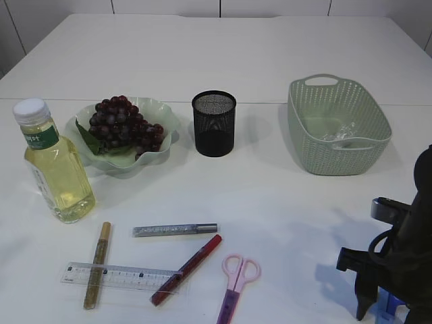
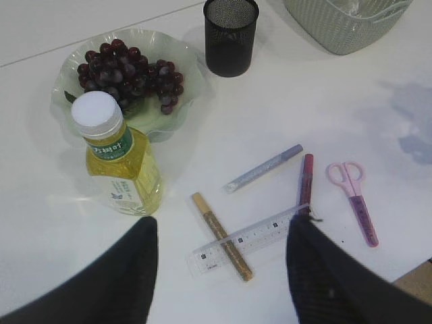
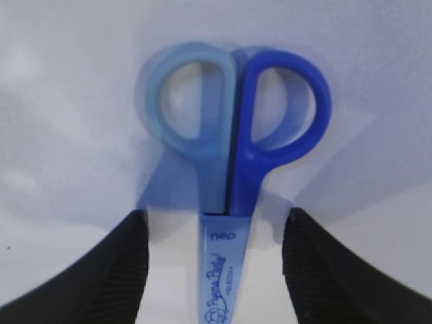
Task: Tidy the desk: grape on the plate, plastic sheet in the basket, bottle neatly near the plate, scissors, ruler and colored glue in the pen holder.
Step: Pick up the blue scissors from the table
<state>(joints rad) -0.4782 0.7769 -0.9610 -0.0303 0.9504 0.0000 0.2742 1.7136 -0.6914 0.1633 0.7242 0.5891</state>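
Dark grapes [image 1: 123,127] lie on the pale green plate [image 1: 165,116]. A bottle of yellow liquid [image 1: 54,165] stands left of the plate. The crumpled plastic sheet [image 1: 339,131] lies in the green basket [image 1: 307,145]. A black mesh pen holder [image 1: 214,123] stands empty. A clear ruler [image 1: 121,276], gold glue [image 1: 97,264], silver glue [image 1: 175,229], red glue [image 1: 187,268] and pink scissors [image 1: 237,283] lie at the front. My left gripper [image 2: 221,226] is open and held high. My right gripper [image 3: 216,216] is open astride blue scissors [image 3: 233,155] that lie on the table.
The right arm [image 1: 395,270] hangs low at the front right corner, with the blue scissors [image 1: 387,308] under it. The gold glue lies across the ruler, and the red glue's end rests on it. A table seam runs behind the plate and the basket.
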